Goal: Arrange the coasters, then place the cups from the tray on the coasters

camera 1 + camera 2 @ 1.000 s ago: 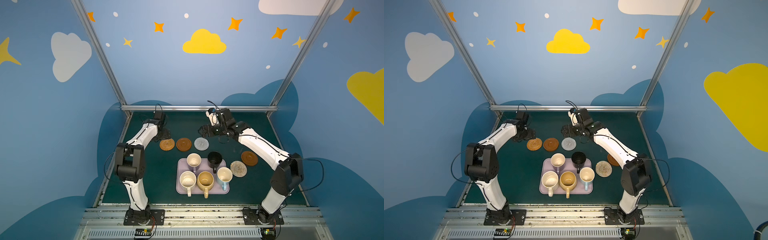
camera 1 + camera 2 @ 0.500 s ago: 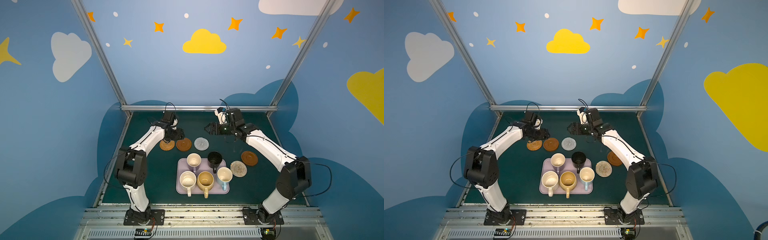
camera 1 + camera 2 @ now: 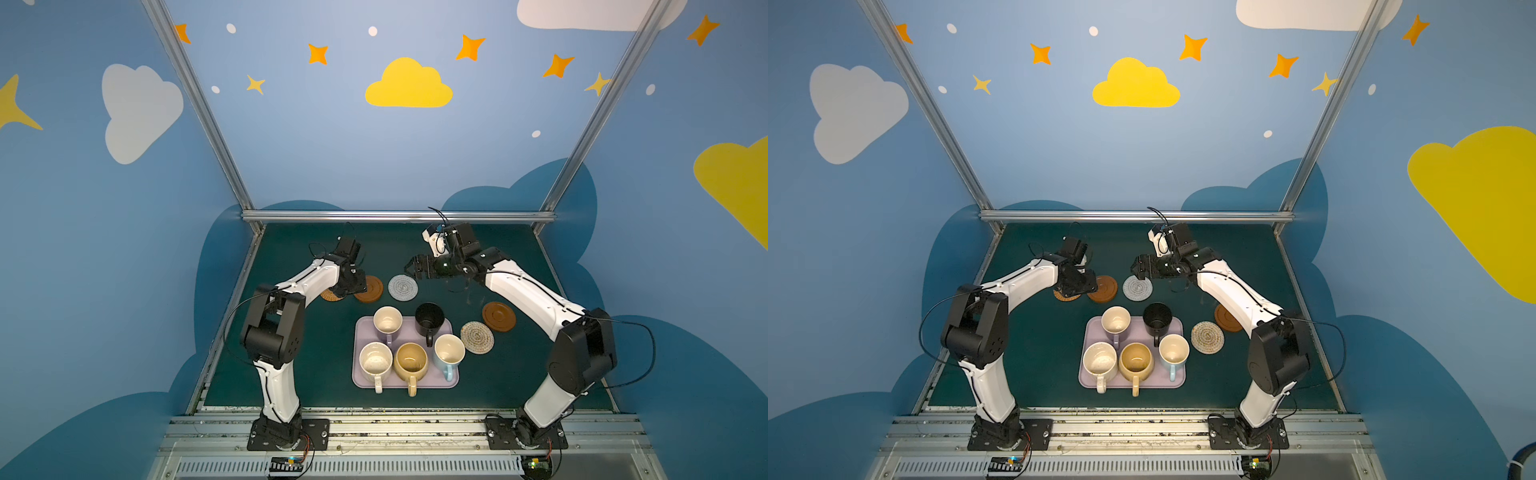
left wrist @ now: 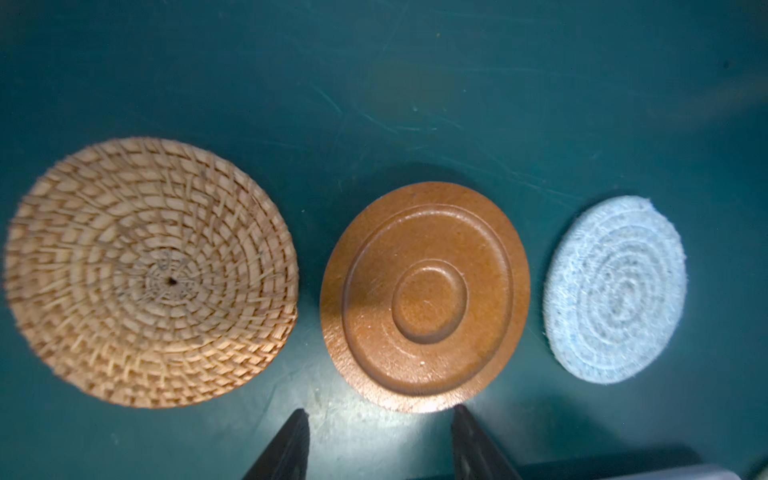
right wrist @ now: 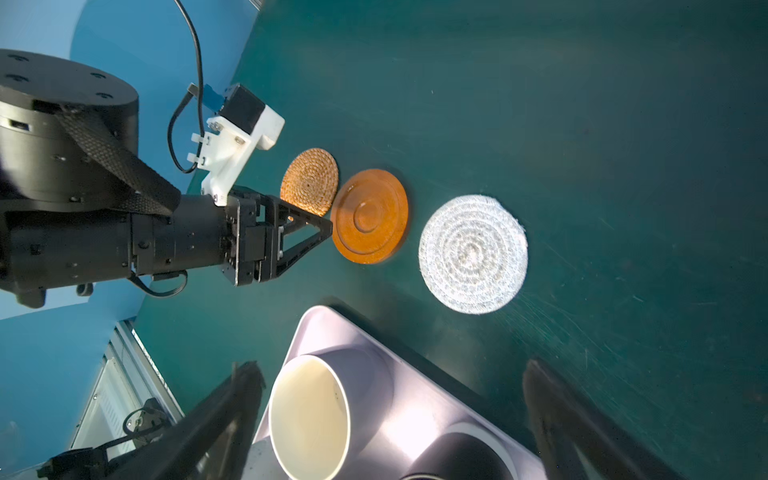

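Three coasters lie in a row at the back: tan rattan [image 3: 329,295] [image 4: 151,272], brown wooden [image 3: 370,289] [image 4: 424,297], grey woven [image 3: 402,287] [image 5: 473,253]. Another brown wooden coaster [image 3: 498,316] and a beige woven one [image 3: 477,337] lie right of the lilac tray [image 3: 359,376]. On the tray stand the lavender [image 3: 387,322], black [image 3: 429,319], cream speckled [image 3: 375,360], mustard [image 3: 411,361] and light blue [image 3: 449,353] cups. My left gripper [image 3: 356,286] [image 4: 380,415] hangs open and empty at the brown coaster's edge. My right gripper [image 3: 411,266] [image 5: 390,368] is wide open beside the grey coaster, holding nothing.
Green matting covers the table [image 3: 291,374], fenced by blue walls and an aluminium rail [image 3: 395,216] at the back. The left arm's elbow [image 3: 272,328] rises left of the tray, the right arm's elbow [image 3: 582,353] to its right. In a top view the right arm partly covers the second brown coaster [image 3: 1224,322].
My left gripper has swung right from the table's back left onto the rattan and brown coasters, and its jaws have narrowed. The right gripper has only shifted slightly and stays wide.
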Robot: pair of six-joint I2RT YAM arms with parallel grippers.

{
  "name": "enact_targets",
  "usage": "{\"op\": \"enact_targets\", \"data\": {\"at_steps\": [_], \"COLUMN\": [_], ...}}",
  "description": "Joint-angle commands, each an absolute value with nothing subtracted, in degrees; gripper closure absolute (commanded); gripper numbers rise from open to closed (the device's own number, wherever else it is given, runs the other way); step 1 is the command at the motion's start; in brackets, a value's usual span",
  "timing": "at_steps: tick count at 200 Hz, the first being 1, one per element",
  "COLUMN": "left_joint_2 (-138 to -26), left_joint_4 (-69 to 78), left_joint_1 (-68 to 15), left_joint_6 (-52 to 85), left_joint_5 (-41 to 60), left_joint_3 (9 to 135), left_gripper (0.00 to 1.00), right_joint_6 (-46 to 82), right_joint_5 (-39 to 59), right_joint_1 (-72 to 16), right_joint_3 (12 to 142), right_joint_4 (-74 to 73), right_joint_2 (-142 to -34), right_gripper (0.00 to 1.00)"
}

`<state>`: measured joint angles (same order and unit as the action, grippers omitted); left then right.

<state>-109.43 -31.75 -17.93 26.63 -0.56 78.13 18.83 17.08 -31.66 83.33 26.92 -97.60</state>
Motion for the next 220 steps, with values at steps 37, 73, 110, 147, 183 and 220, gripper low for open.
{"op": "enact_targets", "data": {"at_steps": [37, 73, 110, 147, 183, 220], "left_joint_2": [-111.5, -112.8, -113.8, -114.7, -115.6, -115.8], "left_joint_4": [-29.2, -27.6, -26.7, -26.8, -27.9, -27.9], "left_joint_1": [-18.9, -19.0, -19.4, -20.2, -21.3, -21.3], "left_joint_6": [28.6, 28.8, 28.6, 28.6, 29.0, 29.2], "left_joint_5": [-2.8, -2.4, -1.9, -1.0, -1.9, -1.7], "left_joint_3": [76.0, 75.1, 75.5, 76.4, 76.9, 77.5], "left_gripper": [0.44, 0.44, 0.45, 0.47, 0.47, 0.47], "right_joint_6": [17.5, 17.5, 17.8, 18.0, 18.1, 17.9], "right_joint_5": [16.4, 16.3, 16.6, 16.7, 16.8, 16.7], "right_joint_1": [-31.5, -31.4, -31.4, -31.4, -31.4, -31.4], "right_joint_3": [84.5, 85.0, 84.8, 84.5, 84.3, 83.6], "right_joint_4": [27.9, 28.1, 27.6, 27.2, 26.9, 26.6], "right_joint_2": [-98.1, -98.2, -98.1, -98.3, -98.5, -98.1], "right_gripper": [0.02, 0.02, 0.02, 0.02, 0.02, 0.02]}}
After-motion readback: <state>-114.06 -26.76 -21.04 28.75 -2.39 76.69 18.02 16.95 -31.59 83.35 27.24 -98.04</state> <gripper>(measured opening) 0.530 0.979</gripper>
